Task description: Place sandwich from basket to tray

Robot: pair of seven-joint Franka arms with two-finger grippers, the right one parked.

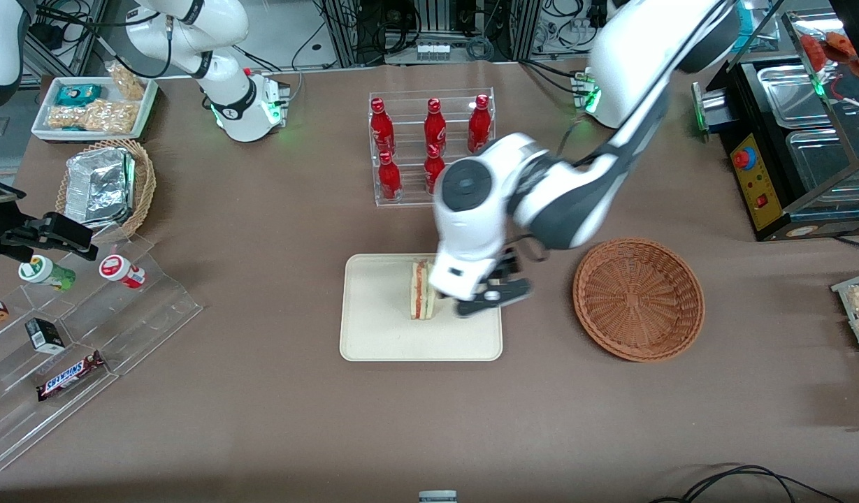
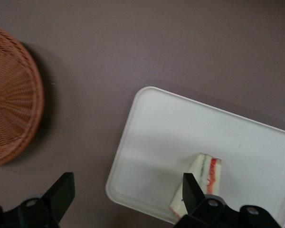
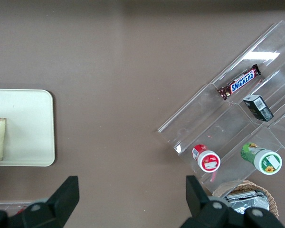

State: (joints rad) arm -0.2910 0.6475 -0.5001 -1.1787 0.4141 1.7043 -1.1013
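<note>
One sandwich [image 1: 421, 290] stands on the tray [image 1: 373, 335], basket [image 1: 639, 299] empty. We see our gripper [image 2: 126, 192] released above it, fingers [image 2: 61, 190] spread; sandwich at 5 o'clock.

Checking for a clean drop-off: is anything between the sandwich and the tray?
Nothing visible. The sandwich already lies on the tray, out of the basket. The gripper, open, hangs above the tray's edge beside it.
</note>
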